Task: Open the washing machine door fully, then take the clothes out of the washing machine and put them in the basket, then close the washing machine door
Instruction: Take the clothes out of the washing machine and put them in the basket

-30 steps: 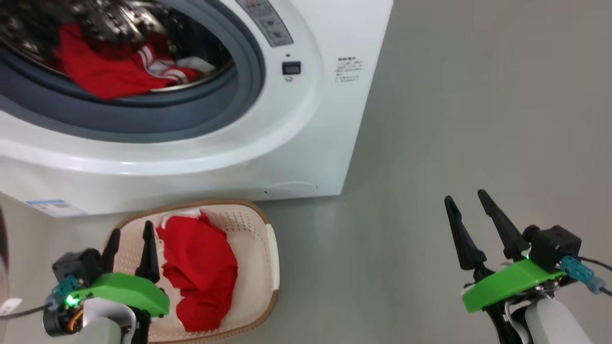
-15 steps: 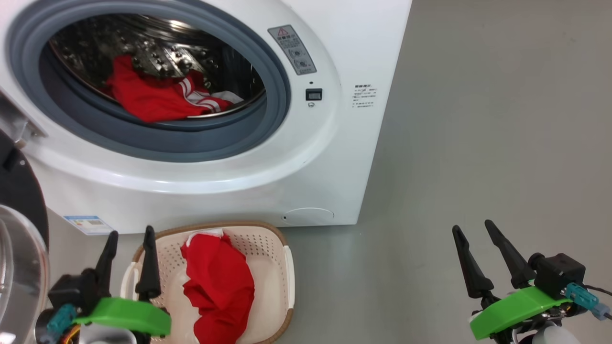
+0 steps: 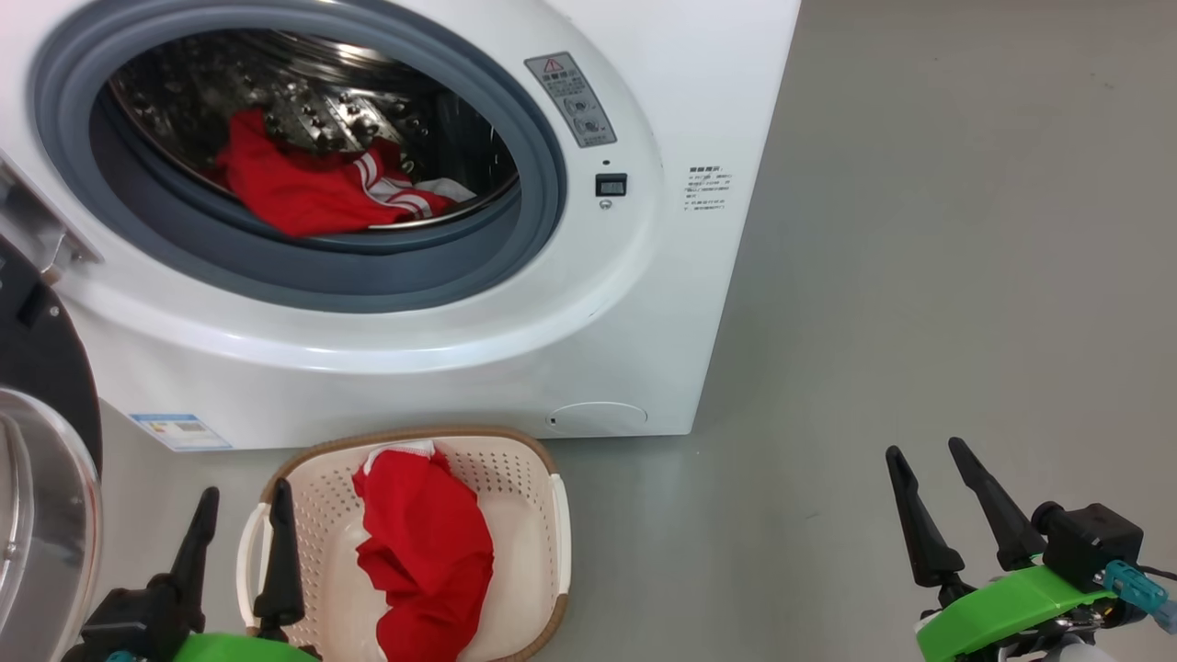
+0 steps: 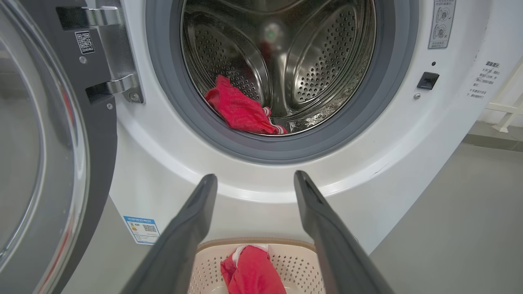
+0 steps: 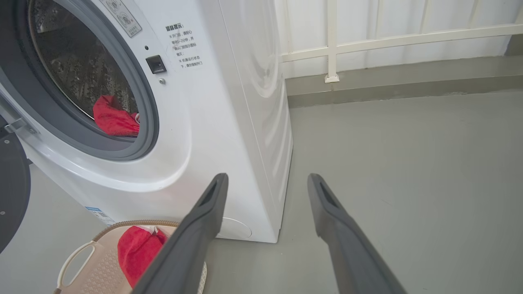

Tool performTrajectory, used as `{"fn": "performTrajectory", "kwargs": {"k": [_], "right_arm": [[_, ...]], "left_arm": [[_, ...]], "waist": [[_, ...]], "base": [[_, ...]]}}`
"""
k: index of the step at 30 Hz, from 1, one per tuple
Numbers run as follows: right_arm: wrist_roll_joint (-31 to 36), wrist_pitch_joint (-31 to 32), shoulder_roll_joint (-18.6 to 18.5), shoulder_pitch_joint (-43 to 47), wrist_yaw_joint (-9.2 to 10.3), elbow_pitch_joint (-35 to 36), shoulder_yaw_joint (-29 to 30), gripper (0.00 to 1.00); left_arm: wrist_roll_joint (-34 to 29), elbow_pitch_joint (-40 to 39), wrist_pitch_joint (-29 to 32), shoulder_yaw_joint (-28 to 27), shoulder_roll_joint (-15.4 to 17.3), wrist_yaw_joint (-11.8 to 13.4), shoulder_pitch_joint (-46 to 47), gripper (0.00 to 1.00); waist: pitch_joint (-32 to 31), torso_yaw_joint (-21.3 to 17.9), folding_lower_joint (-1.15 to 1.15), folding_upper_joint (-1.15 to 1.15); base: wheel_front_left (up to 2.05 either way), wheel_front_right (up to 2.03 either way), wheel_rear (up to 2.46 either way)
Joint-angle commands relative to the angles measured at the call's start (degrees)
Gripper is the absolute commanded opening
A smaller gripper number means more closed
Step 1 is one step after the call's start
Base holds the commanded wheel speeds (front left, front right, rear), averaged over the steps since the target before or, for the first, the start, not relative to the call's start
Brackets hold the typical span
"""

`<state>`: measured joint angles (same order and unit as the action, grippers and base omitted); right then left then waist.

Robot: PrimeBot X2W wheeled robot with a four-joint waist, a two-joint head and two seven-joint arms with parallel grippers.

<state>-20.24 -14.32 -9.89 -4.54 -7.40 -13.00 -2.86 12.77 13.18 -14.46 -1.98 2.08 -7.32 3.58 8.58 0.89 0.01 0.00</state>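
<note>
Washing machine door stands open; red clothes lie in the drum and the basket.

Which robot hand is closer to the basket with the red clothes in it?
Left. The left gripper is at the basket's left edge. The right gripper is well off to its right, over the floor.

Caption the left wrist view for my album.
Open left gripper faces the washing machine: one red garment in its drum, second garment in the basket.

Grey floor w/ white railing at back.
</note>
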Motion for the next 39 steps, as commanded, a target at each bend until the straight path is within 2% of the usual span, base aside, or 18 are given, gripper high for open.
{"fn": "performTrajectory", "kwargs": {"k": [1,8,13,26,31,39], "right_arm": [[0.0,-0.7,-0.4,0.2,-0.09,1.5,-1.0,1.00],[0.0,-0.7,-0.2,-0.9,-0.09,1.8,-0.9,1.00],[0.2,-0.7,0.2,-2.5,-0.09,2.0,-1.4,1.00],[0.2,-0.7,2.4,-8.3,-0.09,2.3,-3.2,1.00],[0.1,-0.7,3.0,-9.9,-0.09,2.4,-3.4,1.00],[-0.1,-0.7,3.7,-11.3,-0.09,2.2,-4.2,1.00]], "left_arm": [[0.3,-1.6,-0.5,-1.8,0.8,0.0,0.4,1.00],[0.7,1.2,-0.5,-0.5,0.8,0.6,3.9,1.00],[-2.0,5.8,-0.5,0.6,0.8,0.7,10.0,1.00],[-9.6,25.1,-0.5,3.6,5.2,3.5,33.8,1.00],[-10.5,32.6,-0.5,3.9,7.1,4.5,43.3,1.00],[-9.8,42.8,-0.5,3.1,8.9,5.5,53.3,1.00]], "waist": [[0.2,0.1,0.00,0.00],[2.2,-0.2,0.00,0.00],[5.0,-0.6,0.00,0.00],[12.9,-4.2,0.00,0.00],[15.4,-5.7,0.00,0.00],[17.2,-7.8,0.00,0.00]], "base": [[0.00,0.00,0.00],[0.00,0.00,0.00],[0.00,0.00,0.00],[0.00,0.00,0.00],[0.00,0.00,0.00],[0.00,0.00,0.00]]}}
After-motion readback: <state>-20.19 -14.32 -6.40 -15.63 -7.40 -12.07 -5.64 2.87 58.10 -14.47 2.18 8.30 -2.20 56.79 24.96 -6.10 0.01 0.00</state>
